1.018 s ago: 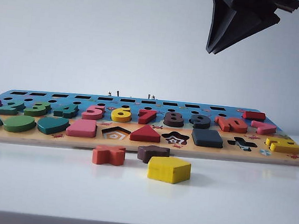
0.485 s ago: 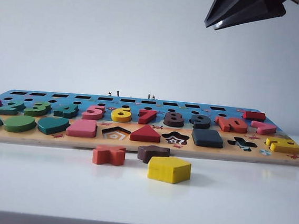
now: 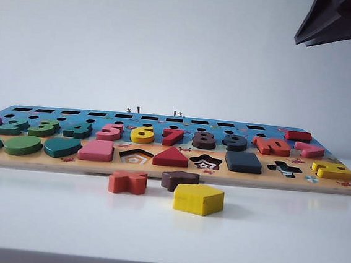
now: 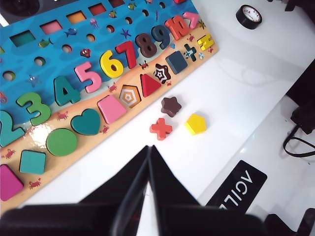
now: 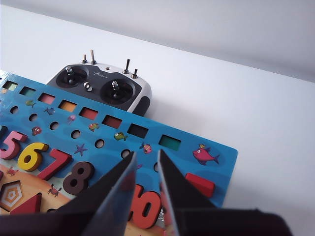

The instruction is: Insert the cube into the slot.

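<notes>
the cube (image 3: 243, 162) fills the slot; left jaws pressed together, right jaws slightly spread.

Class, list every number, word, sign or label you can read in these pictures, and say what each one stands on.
"2 3 4 5 6 7 8 9 10": number pieces on the puzzle board.
"+": empty sign slot at the board's end.
"AGIL", cut off by the picture's edge: black label on the table.
Roll of tape: face too small to read.
Remote controller: logo too small.
</notes>
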Robot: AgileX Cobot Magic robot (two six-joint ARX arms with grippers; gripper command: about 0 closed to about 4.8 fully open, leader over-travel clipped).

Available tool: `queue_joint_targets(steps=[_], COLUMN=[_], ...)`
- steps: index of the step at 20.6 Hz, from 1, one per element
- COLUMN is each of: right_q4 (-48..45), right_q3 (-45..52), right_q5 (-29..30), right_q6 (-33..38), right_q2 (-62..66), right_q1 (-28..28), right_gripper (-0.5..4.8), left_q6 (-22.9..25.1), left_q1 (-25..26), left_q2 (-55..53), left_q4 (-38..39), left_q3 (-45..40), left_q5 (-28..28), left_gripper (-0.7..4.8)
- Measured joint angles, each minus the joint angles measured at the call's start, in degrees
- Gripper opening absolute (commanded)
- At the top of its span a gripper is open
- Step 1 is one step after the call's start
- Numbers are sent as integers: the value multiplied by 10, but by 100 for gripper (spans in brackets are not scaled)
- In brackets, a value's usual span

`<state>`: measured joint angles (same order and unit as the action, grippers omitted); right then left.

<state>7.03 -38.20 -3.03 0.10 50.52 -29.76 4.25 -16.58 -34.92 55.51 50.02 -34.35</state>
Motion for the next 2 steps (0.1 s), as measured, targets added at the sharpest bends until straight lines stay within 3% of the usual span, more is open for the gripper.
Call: queue_joint_targets(steps=[2], right_q4=[0], right_q3=[14], right_q5=[10], right_q6=[1], right_q2=[-23], right_q1=[18], right_gripper=[95], left_q6=[0], left_q1=[0], left_q2=[8], left_q4=[-7], left_q3=[-5], left_q5=[0], left_gripper=[17])
